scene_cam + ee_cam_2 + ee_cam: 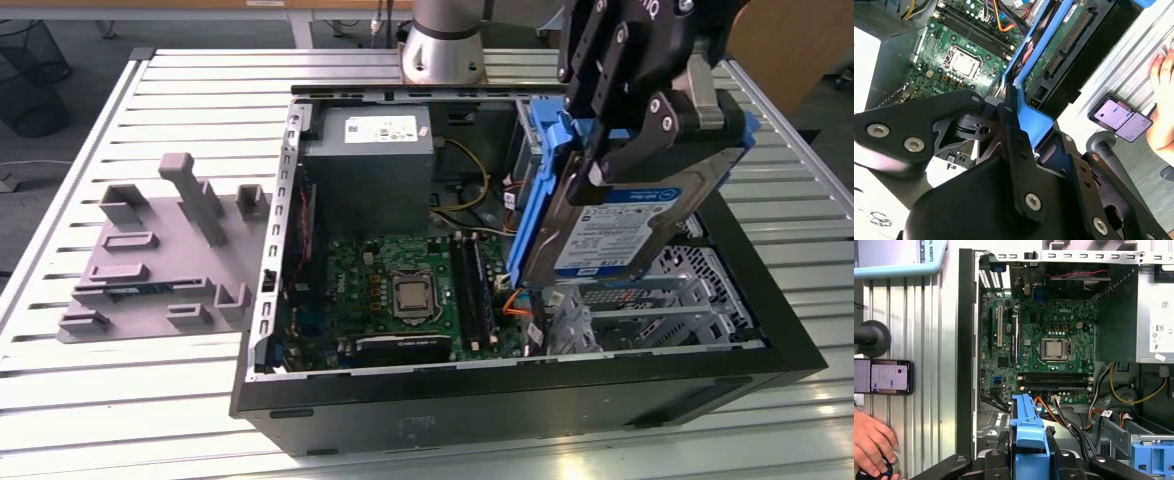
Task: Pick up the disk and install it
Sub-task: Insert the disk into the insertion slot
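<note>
Starting at the exterior view's left, a grey fixture plate sits on the slatted table, right up beside the open PC case. Inside the case we've got the grey power supply, then the motherboard, then orange cables right beside the metal drive cage. The disk hangs above that cage, standing on edge and tilted, label toward the camera. The gripper has its fingers clamped tight on the disk's blue bracket.

We reckon the step in hand is lining the disk up with the cage. To do it well we'd get it square to the cage opening before any push, and go slow. Room looks tight, with the cables on one side and the case's black wall on the other. We can't tell if the disk's lower corner touches anything.

In the first wrist view a phone lies on the table just outside the case, with a person's hand near it.
</note>
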Available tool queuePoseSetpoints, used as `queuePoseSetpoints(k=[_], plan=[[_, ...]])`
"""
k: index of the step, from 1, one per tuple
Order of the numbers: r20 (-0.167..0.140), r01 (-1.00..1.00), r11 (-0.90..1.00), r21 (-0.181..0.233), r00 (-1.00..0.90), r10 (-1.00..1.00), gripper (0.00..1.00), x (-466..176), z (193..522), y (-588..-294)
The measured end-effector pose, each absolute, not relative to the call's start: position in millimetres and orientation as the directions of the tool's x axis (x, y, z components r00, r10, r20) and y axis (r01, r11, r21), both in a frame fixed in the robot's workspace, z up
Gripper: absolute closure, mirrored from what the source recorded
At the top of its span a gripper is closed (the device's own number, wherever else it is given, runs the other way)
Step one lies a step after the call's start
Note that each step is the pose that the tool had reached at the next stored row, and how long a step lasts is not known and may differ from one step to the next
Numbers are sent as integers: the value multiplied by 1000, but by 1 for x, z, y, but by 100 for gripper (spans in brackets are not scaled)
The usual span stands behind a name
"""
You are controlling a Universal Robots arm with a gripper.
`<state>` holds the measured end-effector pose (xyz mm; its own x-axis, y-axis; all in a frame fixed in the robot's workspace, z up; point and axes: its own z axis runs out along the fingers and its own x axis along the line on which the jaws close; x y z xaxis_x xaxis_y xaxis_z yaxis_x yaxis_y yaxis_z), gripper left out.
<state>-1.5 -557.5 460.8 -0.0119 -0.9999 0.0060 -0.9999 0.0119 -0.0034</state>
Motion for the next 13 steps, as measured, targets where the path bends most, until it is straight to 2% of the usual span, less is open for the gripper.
queuePoseSetpoints(k=[13], plan=[[6,-1000,12,-1,-12,-1000,64,22,459,-565]])
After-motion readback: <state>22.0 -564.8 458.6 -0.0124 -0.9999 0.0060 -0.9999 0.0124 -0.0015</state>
